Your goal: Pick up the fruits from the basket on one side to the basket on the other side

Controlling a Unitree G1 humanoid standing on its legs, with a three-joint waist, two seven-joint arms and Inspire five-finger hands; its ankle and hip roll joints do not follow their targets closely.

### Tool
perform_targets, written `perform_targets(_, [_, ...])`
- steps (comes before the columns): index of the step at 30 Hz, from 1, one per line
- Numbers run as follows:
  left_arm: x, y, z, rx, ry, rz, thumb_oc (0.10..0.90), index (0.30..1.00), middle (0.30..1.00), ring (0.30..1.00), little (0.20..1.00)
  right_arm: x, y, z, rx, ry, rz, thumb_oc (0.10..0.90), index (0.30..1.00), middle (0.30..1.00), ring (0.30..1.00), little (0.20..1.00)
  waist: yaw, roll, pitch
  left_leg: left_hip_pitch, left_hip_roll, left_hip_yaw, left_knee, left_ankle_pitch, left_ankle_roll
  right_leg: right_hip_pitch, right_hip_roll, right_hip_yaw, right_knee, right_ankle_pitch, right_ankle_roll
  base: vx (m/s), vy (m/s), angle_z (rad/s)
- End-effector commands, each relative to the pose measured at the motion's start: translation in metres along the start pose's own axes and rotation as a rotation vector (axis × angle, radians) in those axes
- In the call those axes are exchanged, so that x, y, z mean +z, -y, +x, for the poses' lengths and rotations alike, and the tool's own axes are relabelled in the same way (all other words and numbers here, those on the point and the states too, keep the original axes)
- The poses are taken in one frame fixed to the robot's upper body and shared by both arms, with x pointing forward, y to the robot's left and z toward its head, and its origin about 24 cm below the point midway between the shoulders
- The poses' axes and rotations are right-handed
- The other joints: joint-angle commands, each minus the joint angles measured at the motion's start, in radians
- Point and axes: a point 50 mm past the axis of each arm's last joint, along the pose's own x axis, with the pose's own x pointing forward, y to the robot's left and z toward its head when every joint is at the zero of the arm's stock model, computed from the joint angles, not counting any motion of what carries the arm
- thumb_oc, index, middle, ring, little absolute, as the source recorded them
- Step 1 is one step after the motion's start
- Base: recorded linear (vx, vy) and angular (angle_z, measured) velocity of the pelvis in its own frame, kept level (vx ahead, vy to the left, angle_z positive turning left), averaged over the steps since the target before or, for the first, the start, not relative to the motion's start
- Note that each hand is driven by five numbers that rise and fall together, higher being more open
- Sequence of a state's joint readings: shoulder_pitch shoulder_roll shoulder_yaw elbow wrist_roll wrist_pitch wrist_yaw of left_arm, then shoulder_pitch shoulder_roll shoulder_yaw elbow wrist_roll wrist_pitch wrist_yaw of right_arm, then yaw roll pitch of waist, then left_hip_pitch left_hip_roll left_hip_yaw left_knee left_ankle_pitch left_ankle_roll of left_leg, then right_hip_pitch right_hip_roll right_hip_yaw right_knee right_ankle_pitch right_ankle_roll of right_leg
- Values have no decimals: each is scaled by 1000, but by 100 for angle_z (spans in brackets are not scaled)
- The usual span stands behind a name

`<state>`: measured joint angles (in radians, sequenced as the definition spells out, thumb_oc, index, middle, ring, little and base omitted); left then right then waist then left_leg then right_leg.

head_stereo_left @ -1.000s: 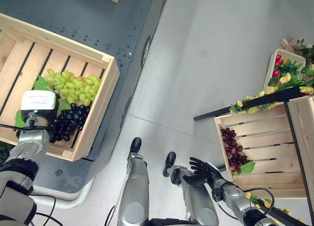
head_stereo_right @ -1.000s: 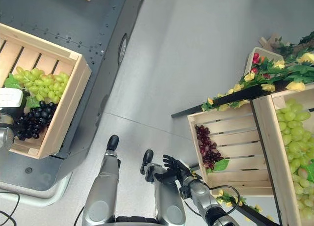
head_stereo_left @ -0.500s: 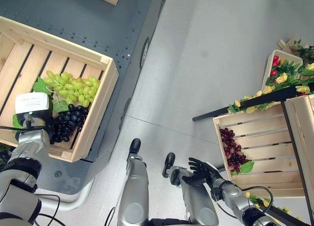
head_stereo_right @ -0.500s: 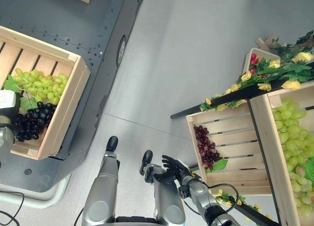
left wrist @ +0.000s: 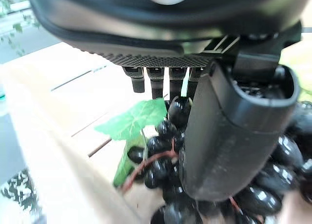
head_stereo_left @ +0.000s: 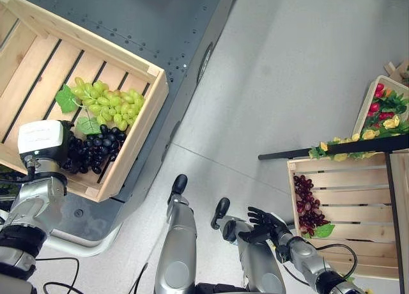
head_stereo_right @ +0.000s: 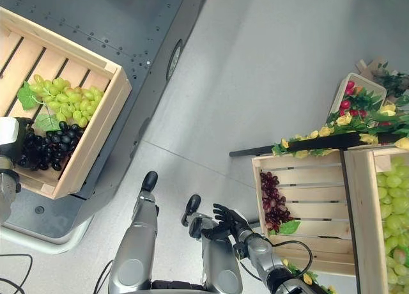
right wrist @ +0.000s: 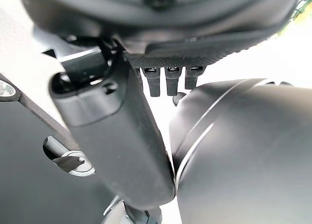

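Two head cameras look steeply down from above and share the floor, the left crate (head_stereo_left: 131, 140) and the right crate (head_stereo_right: 300, 179), seen from slightly shifted spots. Each wrist camera sits close behind its own hand, the left hand (left wrist: 234, 131) over black grapes (left wrist: 165, 151), the right hand (right wrist: 117, 136) held low.

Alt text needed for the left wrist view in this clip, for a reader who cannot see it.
The robot's left hand reaches down onto a bunch of black grapes lying in a wooden crate, its thumb across the bunch and its fingers straight behind it. A green leaf lies beside the grapes on the crate's slats.
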<state>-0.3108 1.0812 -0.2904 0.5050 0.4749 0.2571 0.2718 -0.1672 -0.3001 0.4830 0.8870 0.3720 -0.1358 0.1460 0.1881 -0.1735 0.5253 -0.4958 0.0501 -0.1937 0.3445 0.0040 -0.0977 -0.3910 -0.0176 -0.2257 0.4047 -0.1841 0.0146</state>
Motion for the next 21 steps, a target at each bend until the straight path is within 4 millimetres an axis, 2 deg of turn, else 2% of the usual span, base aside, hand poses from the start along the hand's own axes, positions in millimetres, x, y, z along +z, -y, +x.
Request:
perform_targets(1, [-16, -10, -2, -11, -60, 10, 800, 900, 900, 900, 900, -34, 1, -20, -14, -59, 78, 800, 900, 900, 900, 900, -8, 49, -5, -63, -118, 94, 25, 2, 101, 77, 57, -29, -55, 40, -41, 0, 0, 0])
perform_targets(6, [-13, 1, -1, -89, -63, 9, 800, 900, 900, 900, 900, -36, 0, -21, 0, -69, 62, 800, 900, 900, 900, 900, -15, 45, -5, -57, -113, 96, 18, 7, 99, 81, 58, -26, -61, 44, -37, 0, 0, 0])
perform_targets(13, [-3, 8, 10, -157, -51, 86, 800, 900, 900, 900, 900, -32, 0, -18, 15, -70, 35, 800, 900, 900, 900, 900, -43, 34, -5, -67, -100, 106, 17, 16, 98, 71, 66, -19, -64, 50, -41, 0, 0, 0])
perform_targets(21, [-7, 19, 13, -226, -138, 156, 800, 900, 900, 900, 900, -31, 2, -17, 25, -75, 11, 800, 900, 900, 900, 900, -59, 27, -5, -69, -95, 117, 38, 6, 103, 64, 63, -11, -45, 50, -39, -2, 14, -3])
